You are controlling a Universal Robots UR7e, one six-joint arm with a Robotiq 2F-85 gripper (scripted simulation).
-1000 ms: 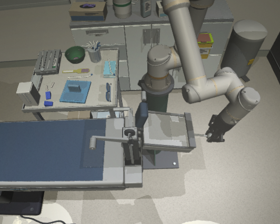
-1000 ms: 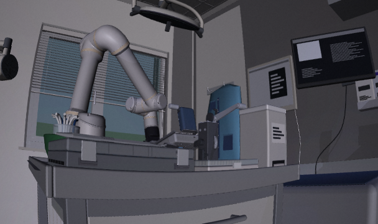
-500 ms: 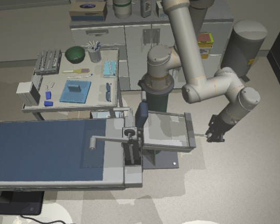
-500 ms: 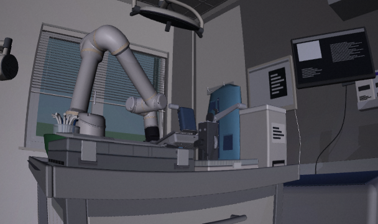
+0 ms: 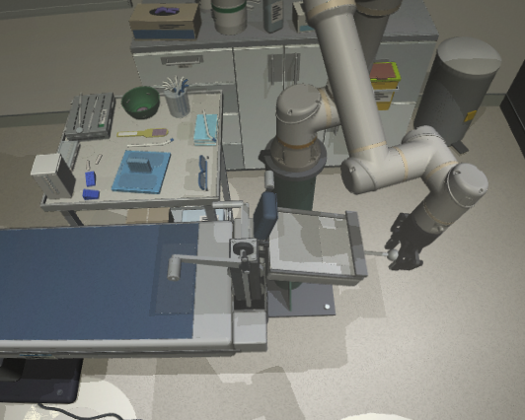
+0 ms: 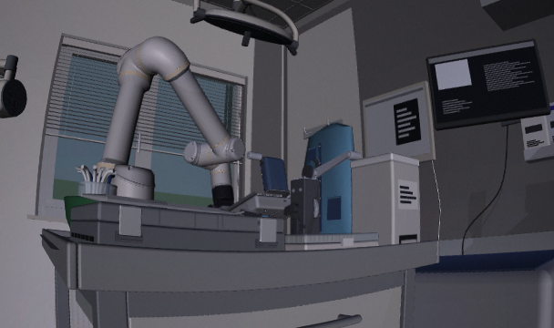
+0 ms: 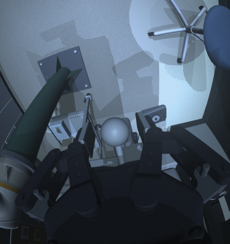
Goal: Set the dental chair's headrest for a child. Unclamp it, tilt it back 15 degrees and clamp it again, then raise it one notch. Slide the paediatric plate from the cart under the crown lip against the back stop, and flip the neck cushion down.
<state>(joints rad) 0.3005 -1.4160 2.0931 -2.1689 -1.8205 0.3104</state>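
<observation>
A grey ball knob on a thin rod sticks out from the crown end of the headrest, and my gripper is around it, open and holding nothing. The headrest is a grey tray with a raised lip at its far end. A blue neck cushion stands upright at the headrest's inner edge. A long clamp lever runs from the bracket over the blue chair back. A blue plate with a raised blue block on it lies on the cart.
Behind the headrest stand my green pedestal and a row of grey cabinets. A grey cylinder bin stands to the right. The cart also carries a green bowl, a cup of tools and an instrument tray. A blue stool is on the floor.
</observation>
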